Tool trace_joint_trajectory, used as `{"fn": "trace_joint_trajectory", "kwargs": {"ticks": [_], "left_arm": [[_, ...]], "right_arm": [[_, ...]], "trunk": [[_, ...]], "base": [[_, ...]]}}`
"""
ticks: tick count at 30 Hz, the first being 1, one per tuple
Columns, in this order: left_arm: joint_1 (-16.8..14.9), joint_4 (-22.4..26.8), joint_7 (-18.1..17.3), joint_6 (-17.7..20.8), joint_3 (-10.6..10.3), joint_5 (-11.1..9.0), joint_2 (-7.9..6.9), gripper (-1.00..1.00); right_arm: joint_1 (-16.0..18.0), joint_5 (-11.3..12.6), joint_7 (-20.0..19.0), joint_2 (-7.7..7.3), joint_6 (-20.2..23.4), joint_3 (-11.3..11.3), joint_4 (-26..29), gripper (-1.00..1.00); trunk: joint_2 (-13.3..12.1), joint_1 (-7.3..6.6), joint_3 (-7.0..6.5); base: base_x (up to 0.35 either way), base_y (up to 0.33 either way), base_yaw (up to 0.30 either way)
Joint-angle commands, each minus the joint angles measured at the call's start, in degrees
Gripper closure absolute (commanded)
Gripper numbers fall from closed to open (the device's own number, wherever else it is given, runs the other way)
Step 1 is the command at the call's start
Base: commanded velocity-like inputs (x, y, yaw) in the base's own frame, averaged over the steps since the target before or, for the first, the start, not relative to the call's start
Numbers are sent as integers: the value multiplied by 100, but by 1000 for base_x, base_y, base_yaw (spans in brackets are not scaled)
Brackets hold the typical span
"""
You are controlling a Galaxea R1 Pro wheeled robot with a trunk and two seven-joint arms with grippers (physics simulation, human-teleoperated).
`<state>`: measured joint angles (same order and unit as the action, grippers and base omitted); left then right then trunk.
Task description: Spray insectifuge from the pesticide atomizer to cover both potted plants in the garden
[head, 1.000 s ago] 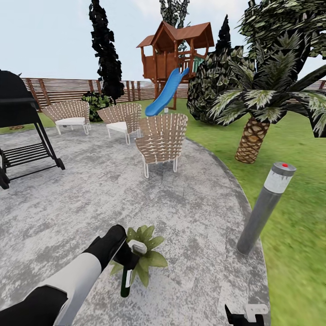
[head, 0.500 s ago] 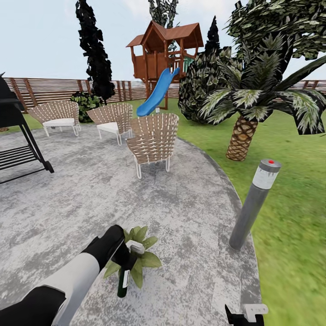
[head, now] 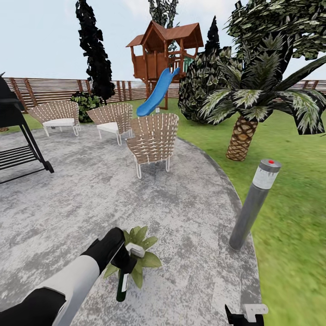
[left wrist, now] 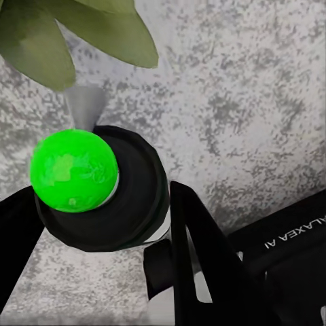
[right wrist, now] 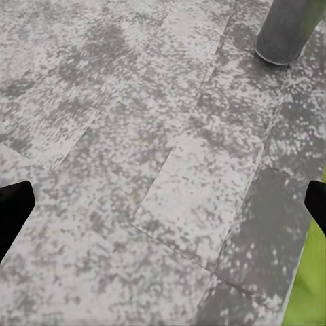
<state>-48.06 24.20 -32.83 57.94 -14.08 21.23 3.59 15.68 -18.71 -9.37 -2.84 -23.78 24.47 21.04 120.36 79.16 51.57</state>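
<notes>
The pesticide atomizer, a dark bottle with a black top, hangs nearly upright in my left gripper, which is shut on its neck low over the round grey patio. Right behind it stands a potted plant, a low rosette of green leaves. In the left wrist view the bottle is seen end-on between the black fingers, with a bright green ball on it and the plant's leaves beyond. My right gripper is open over bare paving.
A grey bollard lamp leans at the patio's right edge, its base close to my right gripper. Woven chairs and a black grill stand farther back. Lawn, a palm and a playhouse with a blue slide lie beyond.
The head camera swung slightly, so the whole scene slid left and then settled. My left gripper and the atomizer have sunk a little in front of the plant.
</notes>
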Motion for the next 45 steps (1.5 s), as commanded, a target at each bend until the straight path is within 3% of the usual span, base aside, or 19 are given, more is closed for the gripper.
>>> {"fn": "trace_joint_trajectory", "kwargs": {"ticks": [1, 33, 45], "left_arm": [[6, 2, -57, 5, -15, 56, -4, 100], [217, -181, -40, -6, -3, 72, 17, 100], [209, -57, -24, -64, 19, 49, 109, 100]], "right_arm": [[5, -26, -45, 3, -22, 49, -3, -100], [5, -19, -43, 3, -22, 49, -3, -100], [5, -27, -40, 3, -22, 48, -5, -100]], "trunk": [[2, -1, 5], [2, -1, 5], [2, -1, 5]], "base": [[-137, 0, 0], [-9, -31, 0], [3, 0, 184]]}}
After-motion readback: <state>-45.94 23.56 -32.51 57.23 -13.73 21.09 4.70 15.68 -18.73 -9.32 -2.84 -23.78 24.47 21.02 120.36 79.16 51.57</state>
